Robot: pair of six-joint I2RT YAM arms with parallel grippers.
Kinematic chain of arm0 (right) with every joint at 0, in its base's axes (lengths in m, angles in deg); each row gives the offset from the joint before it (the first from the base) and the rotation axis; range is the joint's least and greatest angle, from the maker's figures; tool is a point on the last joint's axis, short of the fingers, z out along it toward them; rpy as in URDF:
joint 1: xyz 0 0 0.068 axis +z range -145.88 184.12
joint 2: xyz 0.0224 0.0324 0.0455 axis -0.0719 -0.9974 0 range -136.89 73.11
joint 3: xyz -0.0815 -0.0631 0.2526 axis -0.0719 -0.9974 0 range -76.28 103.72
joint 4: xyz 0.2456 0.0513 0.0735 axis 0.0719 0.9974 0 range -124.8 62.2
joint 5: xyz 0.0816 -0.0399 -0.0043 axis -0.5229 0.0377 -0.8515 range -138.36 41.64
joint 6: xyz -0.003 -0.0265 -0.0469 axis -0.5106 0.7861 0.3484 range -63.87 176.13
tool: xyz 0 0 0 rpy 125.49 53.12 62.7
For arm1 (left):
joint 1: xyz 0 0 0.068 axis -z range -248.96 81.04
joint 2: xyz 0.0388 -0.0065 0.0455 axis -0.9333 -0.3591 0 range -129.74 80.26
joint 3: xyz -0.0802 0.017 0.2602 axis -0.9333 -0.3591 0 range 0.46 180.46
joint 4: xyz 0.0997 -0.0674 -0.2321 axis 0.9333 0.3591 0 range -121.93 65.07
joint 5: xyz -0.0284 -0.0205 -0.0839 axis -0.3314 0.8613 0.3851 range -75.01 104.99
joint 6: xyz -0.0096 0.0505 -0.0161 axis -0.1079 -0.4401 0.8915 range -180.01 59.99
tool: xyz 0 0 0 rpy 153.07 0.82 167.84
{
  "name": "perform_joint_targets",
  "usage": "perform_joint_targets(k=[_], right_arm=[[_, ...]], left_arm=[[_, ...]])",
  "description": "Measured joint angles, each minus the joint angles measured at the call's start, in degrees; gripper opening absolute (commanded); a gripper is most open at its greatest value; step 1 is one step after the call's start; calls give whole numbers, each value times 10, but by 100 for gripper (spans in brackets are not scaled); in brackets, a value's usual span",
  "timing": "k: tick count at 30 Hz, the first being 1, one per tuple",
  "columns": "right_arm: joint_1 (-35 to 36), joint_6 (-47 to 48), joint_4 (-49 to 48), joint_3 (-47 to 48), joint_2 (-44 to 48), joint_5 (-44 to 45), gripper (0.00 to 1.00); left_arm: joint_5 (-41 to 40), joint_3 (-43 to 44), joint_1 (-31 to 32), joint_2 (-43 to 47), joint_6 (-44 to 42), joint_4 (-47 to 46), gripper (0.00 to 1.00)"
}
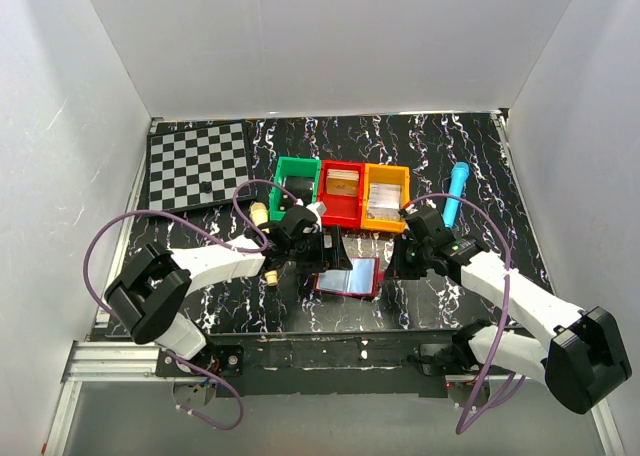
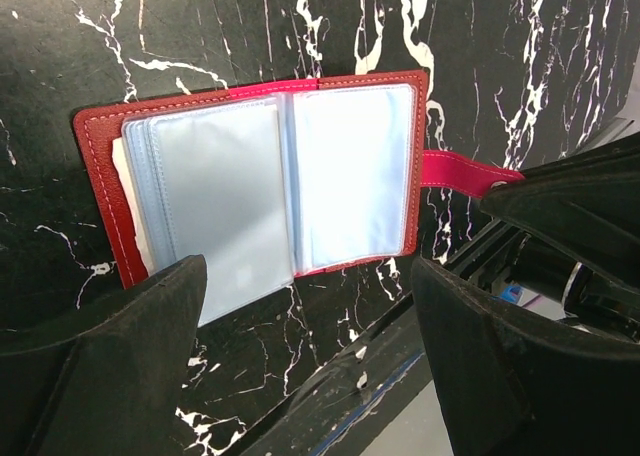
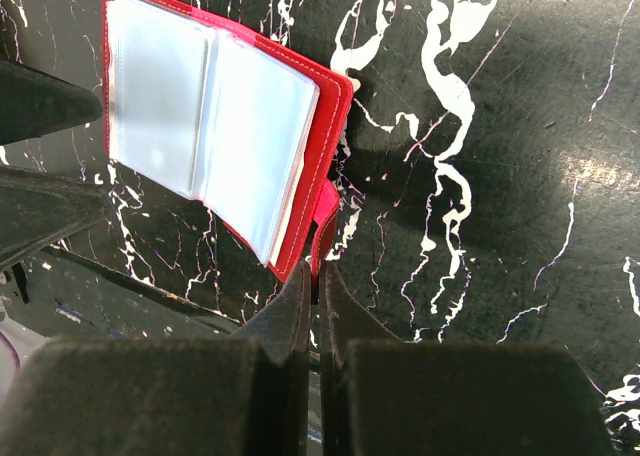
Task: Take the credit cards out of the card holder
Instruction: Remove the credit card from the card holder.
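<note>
On the black, white-veined bench [image 1: 480, 146], the dark-red leather-like card holder [image 1: 347, 276] lies open (glossy pale-blue sleeves facing up), with the left claw [image 2: 308, 266] spread wide just by it and the right claw [image 3: 316, 276] pinched together on the small snap tab [image 2: 455, 168] at its right side.

left arm [image 1: 215, 263] / right arm [image 1: 515, 294]: white links, black joints | cables [image 1: 95, 251]: purple loops | tool fingers [image 2: 500, 376]: matte black
</note>
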Motion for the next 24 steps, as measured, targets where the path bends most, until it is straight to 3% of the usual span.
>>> perform_joint_targets(k=[24], right_arm=[[0,0,0,0,0,0,1]], left_arm=[[25,0,0,-46,-18,-34,82]])
